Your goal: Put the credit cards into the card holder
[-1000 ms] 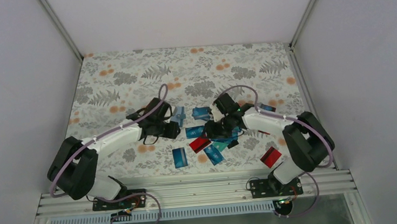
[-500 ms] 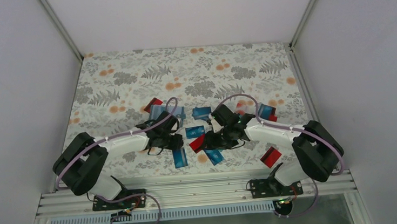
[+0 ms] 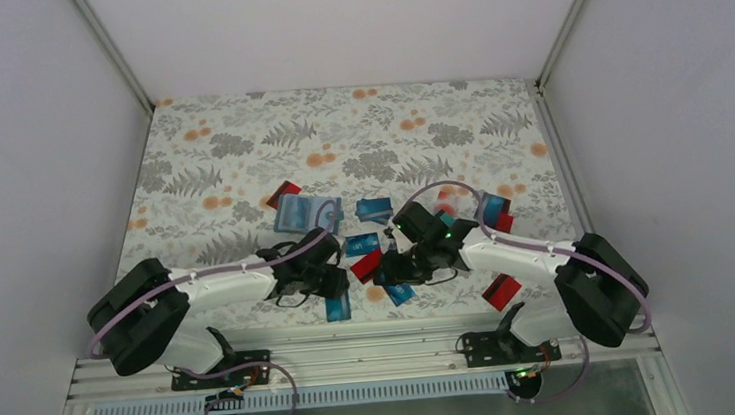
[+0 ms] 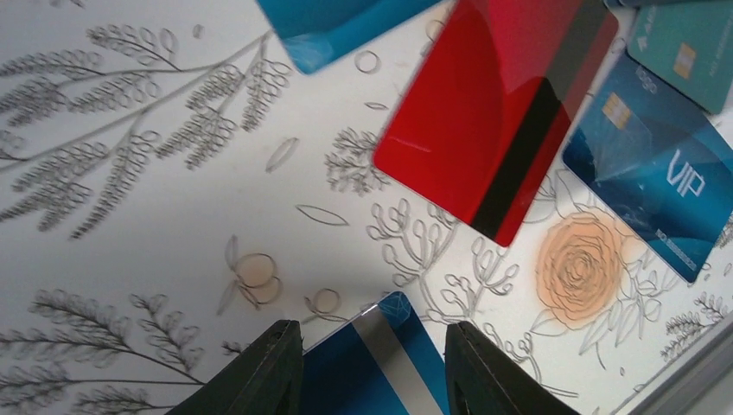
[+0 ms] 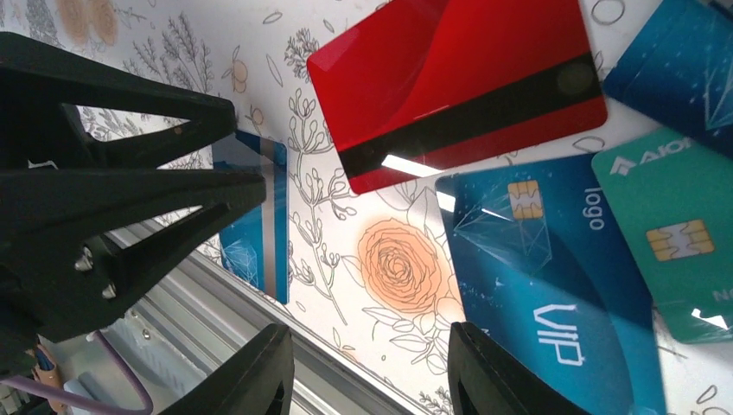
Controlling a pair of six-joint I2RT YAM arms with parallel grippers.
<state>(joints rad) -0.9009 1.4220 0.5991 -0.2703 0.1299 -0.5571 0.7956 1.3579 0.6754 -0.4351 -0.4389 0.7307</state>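
The card holder (image 3: 304, 213) lies flat and uncovered left of centre, with a red card (image 3: 284, 192) at its far corner. Several credit cards are scattered between the arms, among them a red one (image 4: 497, 112) and a blue VIP card (image 5: 553, 320). My left gripper (image 4: 373, 327) is open low over the table, and its fingers (image 4: 268, 372) stand on either side of the end of a blue card with a silver stripe (image 4: 393, 367) lying near the front edge (image 3: 338, 306). My right gripper (image 5: 372, 328) is open over an orange rose print, and nothing is between its fingers.
The metal rail of the table's front edge (image 5: 199, 320) runs on the near side of the striped card. More cards lie at the right, some red (image 3: 500, 291) and one blue (image 3: 492, 206). The left gripper (image 5: 173, 186) is close beside the right one.
Both arms pulled back toward the near edge. The left arm left the card holder, uncovering it, and came down over the striped blue card. The right gripper moved nearer.
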